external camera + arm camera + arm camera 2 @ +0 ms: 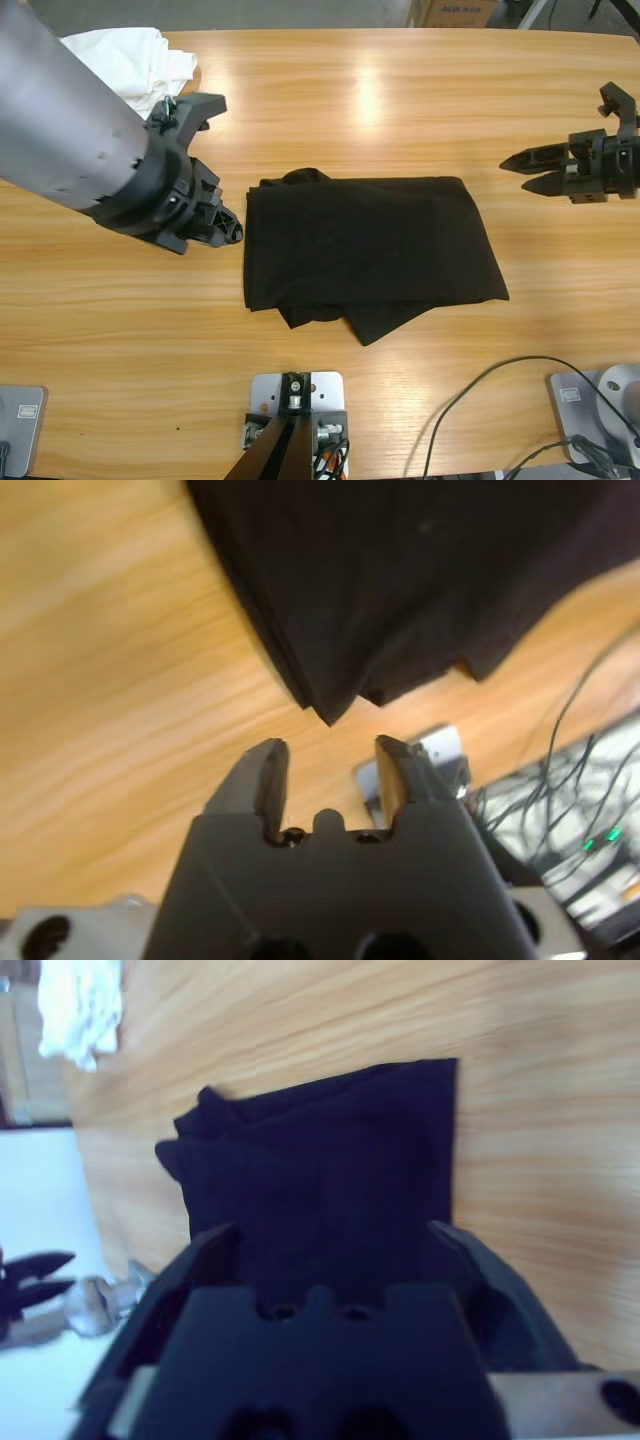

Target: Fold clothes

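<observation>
Shirt [370, 250] lies folded between left gripper [328, 765] and right gripper [528, 172].

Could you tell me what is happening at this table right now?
It's a clothes-folding job. The black polo shirt lies folded into a rough rectangle on the table. The left gripper is open just off its corner; the right gripper is open, well clear of it. White garments lie bunched at a table corner.

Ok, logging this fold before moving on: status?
Left gripper open, empty, at black shirt corner. Right gripper open, standing clear. Shirt folded on table; white garments apart, nothing blocking.
</observation>
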Robot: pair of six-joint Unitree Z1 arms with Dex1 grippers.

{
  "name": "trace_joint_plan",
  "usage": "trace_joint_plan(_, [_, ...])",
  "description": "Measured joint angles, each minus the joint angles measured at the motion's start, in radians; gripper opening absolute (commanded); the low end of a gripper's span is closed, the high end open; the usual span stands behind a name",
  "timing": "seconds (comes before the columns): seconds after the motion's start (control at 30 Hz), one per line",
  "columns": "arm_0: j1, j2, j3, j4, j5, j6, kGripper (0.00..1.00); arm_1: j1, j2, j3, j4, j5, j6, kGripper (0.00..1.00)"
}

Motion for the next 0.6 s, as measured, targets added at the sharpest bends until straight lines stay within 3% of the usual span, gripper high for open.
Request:
trace_joint_plan(0.13, [0.039, -0.012, 0.028, -0.035, -0.008, 0.235, 0.83, -0.021, -0.077, 0.058, 0.004, -0.1, 0.173, 1.0])
trace_joint_plan(0.2, [0.057, -0.012, 0.037, -0.059, -0.025, 0.296, 0.83, -0.025, -0.091, 0.086, -0.005, -0.1, 0.208, 1.0])
trace_joint_plan(0.33, [0.088, -0.012, 0.042, -0.081, -0.071, 0.338, 0.83, -0.026, 0.011, 0.144, -0.062, -0.028, 0.216, 1.0])
trace_joint_plan(0.6, [0.117, -0.048, 0.094, -0.083, -0.091, 0.348, 0.83, -0.026, 0.182, 0.156, -0.127, -0.002, 0.202, 1.0])
